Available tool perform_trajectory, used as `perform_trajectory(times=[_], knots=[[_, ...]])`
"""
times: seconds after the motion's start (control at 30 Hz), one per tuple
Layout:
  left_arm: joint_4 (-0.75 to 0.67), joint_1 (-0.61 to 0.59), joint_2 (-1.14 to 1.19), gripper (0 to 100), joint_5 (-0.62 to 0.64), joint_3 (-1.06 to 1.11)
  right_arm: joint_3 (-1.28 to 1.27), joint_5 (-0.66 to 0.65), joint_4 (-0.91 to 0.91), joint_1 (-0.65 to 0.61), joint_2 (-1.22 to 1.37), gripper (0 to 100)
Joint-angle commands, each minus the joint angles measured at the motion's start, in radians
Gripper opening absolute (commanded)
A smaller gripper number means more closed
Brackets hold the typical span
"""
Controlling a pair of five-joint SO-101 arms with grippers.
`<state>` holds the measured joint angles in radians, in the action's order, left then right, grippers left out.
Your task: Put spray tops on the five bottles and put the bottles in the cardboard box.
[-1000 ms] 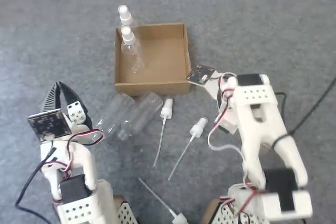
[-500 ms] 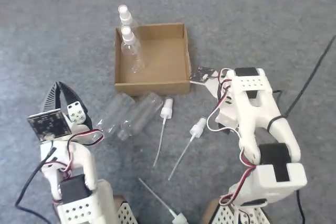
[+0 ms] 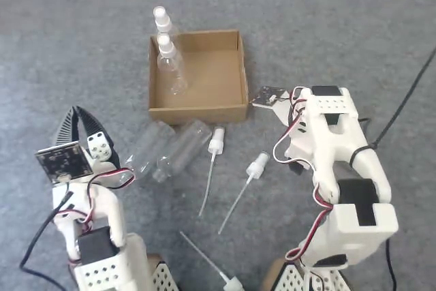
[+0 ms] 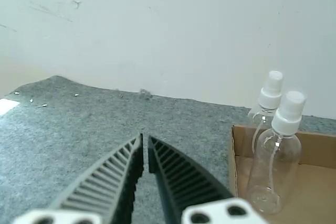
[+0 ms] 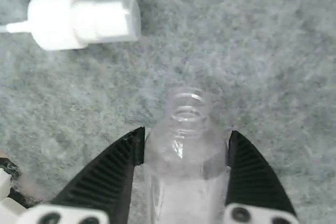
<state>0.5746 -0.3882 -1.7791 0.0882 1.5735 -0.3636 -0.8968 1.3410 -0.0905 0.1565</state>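
Right pincer (image 5: 185, 136) closing on one bottle (image 5: 185, 109), left pincer (image 4: 145, 140) pressed together; three loose spray tops (image 3: 216, 142).

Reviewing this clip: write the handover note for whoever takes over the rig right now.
Left gripper: shut, empty, raised above the table.
Right gripper: closing on a topless bottle.
Done: one topped bottle stands inside the cardboard box. A second topped bottle is at its far corner, inside or behind I cannot tell.
Left: two bare bottles lie in front of the box, and three loose spray tops lie on the table. Top three bottles, then box them.
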Motion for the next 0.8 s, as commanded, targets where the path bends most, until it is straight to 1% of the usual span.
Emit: perform_trajectory(times=[0.0,0.07,0.3,0.43,0.77], knots=[[-0.034,0.0,-0.014,1,0.002,-0.012,0.052,-0.006,-0.007,0.008,-0.033,9.2],[-0.034,0.0,-0.014,1,0.002,-0.012,0.049,-0.005,0.001,0.007,-0.059,8.0],[-0.034,0.0,-0.014,1,0.002,-0.012,0.048,0.005,0.131,-0.01,-0.209,7.7],[-0.034,0.0,-0.014,1,0.002,-0.012,0.048,0.106,0.171,-0.042,-0.302,7.6],[-0.034,0.0,-0.014,1,0.002,-0.012,0.044,0.321,0.173,-0.12,-0.452,7.6]])
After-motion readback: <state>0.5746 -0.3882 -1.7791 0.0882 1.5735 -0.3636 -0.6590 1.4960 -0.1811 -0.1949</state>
